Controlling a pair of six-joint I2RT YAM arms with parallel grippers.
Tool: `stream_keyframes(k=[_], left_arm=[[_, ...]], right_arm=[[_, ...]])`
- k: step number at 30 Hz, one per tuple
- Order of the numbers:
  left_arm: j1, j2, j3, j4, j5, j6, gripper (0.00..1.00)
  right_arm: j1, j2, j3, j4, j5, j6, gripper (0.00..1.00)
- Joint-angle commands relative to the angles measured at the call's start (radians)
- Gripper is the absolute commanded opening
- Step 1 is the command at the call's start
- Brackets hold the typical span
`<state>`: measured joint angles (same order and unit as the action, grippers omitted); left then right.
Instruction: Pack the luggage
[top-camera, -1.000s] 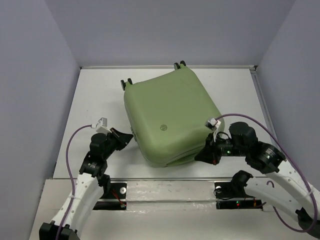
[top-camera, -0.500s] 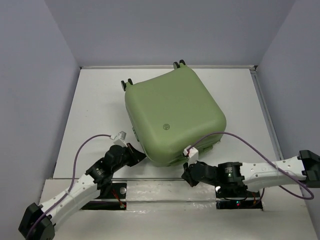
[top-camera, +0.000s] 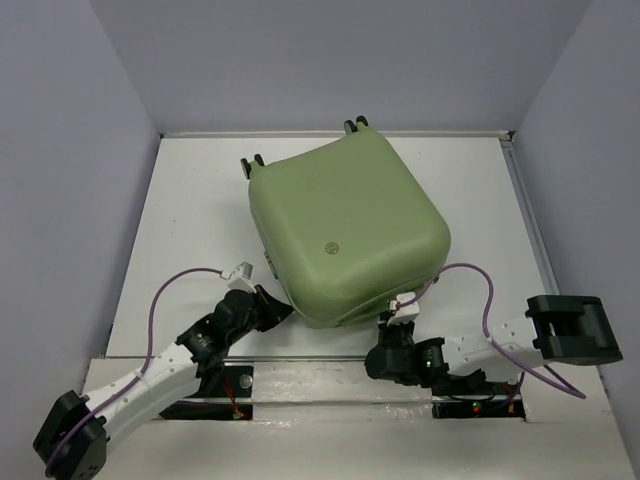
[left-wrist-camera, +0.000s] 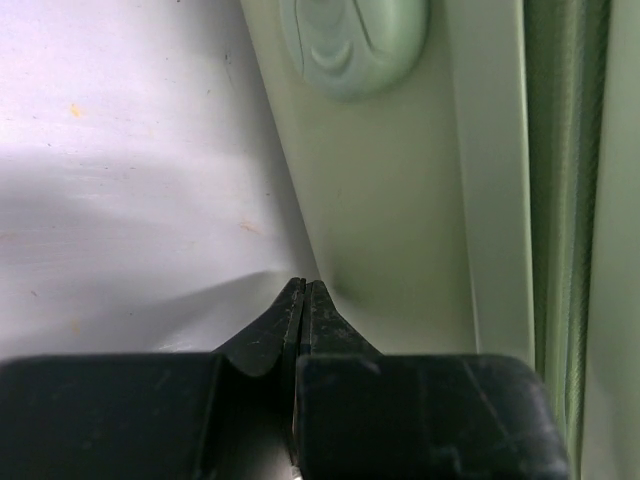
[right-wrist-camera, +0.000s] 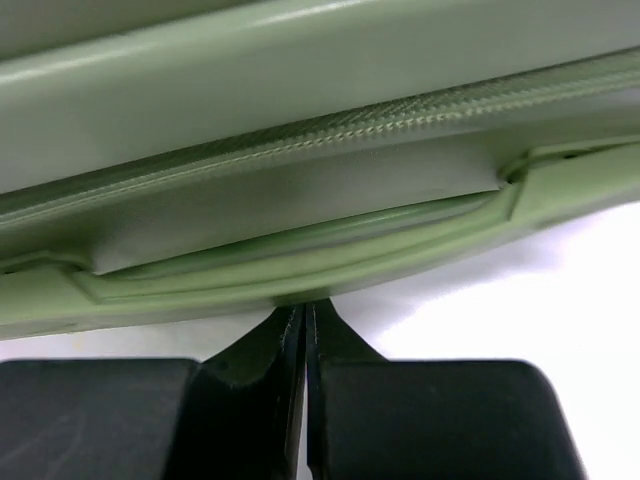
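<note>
Grey walls (top-camera: 60, 150) box in the white table (top-camera: 200, 200). The luggage (top-camera: 345, 235) lies flat on it, shell up, lid closed, turned slightly askew and filling most of the middle. The wheels (top-camera: 355, 126) point to the far edge.

I judge the hard olive shell to be stiff, smooth and slippery, too broad for either of my claws to span and likely heavy to drag. Pushing on the curved top would only slide it. The better hold is the recessed carry handle (right-wrist-camera: 300, 265) along the near side, or the seam where the zipper (right-wrist-camera: 330, 125) runs, if the lid has to come up for packing.

My right claw (right-wrist-camera: 305, 305) is clenched on nothing, its tips pressed together just under that handle. My left claw (left-wrist-camera: 303, 288) is also clenched and empty, its tips at the foot of the left side wall, below an oval moulded stud (left-wrist-camera: 350, 45). I cannot tell whether either tip touches the shell.

Nothing to pack shows on the table. The near mounting rail (top-camera: 330, 375) crowds my right wrist, and the far wall leaves little room behind the wheels.
</note>
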<state>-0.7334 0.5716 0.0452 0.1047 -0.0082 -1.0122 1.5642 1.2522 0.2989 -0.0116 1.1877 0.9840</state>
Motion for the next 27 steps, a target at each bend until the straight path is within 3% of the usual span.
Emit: stream_keyframes(k=[1, 6, 11, 15, 17, 19, 21, 23, 26, 27], left_arm=[[-0.006, 0.014, 0.021, 0.084, -0.029, -0.008, 0.06], [-0.008, -0.007, 0.033, 0.084, -0.049, -0.002, 0.06], [-0.008, -0.013, 0.065, 0.082, -0.064, 0.015, 0.06], [-0.008, -0.033, 0.11, 0.061, -0.079, 0.041, 0.06], [-0.008, -0.039, 0.127, 0.046, -0.081, 0.053, 0.06], [-0.008, -0.062, 0.124, 0.041, -0.07, 0.057, 0.06], [-0.008, -0.081, 0.12, 0.032, -0.075, 0.06, 0.06], [-0.009, -0.108, 0.12, 0.021, -0.079, 0.061, 0.06], [-0.008, -0.13, 0.134, 0.012, -0.079, 0.067, 0.06], [-0.009, -0.13, 0.149, 0.009, -0.079, 0.078, 0.06]], right_arm=[[-0.003, 0.021, 0.094, 0.127, 0.299, 0.074, 0.07], [-0.094, 0.033, 0.163, 0.125, 0.221, 0.059, 0.07], [-0.164, 0.108, 0.291, 0.17, 0.058, -0.132, 0.07], [-0.138, 0.057, 0.376, 0.203, -0.168, -0.272, 0.07], [-0.112, 0.026, 0.419, 0.124, -0.244, -0.286, 0.08], [-0.112, -0.009, 0.494, -0.123, -0.336, -0.19, 0.11], [-0.112, -0.046, 0.519, -0.239, -0.391, -0.174, 0.12], [-0.112, -0.155, 0.501, -0.342, -0.405, -0.174, 0.12], [-0.269, -0.35, 0.424, -0.407, -0.477, -0.224, 0.15], [-0.406, -0.4, 0.396, -0.409, -0.532, -0.26, 0.15]])
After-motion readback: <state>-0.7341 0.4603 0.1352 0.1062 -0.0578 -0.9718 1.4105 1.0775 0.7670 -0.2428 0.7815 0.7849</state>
